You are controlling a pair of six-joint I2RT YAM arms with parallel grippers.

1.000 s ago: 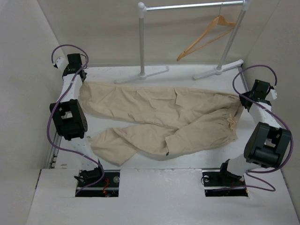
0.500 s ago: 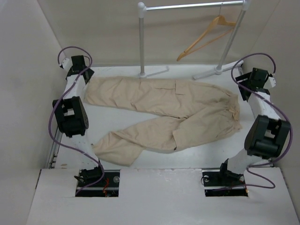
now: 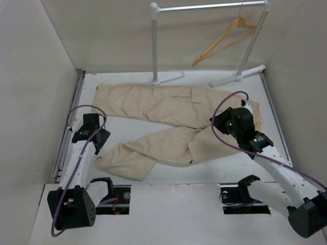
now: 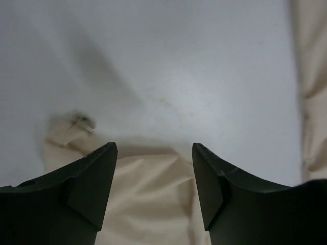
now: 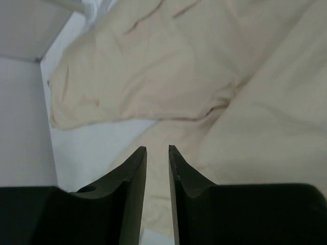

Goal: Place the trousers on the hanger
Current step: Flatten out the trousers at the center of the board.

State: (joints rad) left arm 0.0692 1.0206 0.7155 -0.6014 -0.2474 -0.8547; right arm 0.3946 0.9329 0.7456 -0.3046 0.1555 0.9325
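Note:
The beige trousers [image 3: 179, 109] lie spread flat on the white table [image 3: 168, 171], waist to the right, two legs running left. The wooden hanger [image 3: 225, 40] hangs on the rack's bar at the back right, far from both grippers. My left gripper [image 3: 98, 144] hovers at the cuff of the nearer leg; in the left wrist view its jaws [image 4: 155, 148] stand open above the cloth [image 4: 148, 199], holding nothing. My right gripper [image 3: 217, 122] is over the trousers near the crotch; its jaws [image 5: 158, 149] show a narrow empty gap above the fabric [image 5: 168, 66].
A white metal rack [image 3: 154, 46] stands at the back, its feet [image 3: 168, 77] just beyond the far trouser leg. Walls close in on the left [image 3: 36, 102] and right [image 3: 301, 76]. Bare table [image 4: 179, 66] lies beyond the cuff.
Both grippers let go of the trousers' far corners, and the cloth settled flat. The left arm swung down to the near leg's cuff; the right arm moved in over the trousers' middle.

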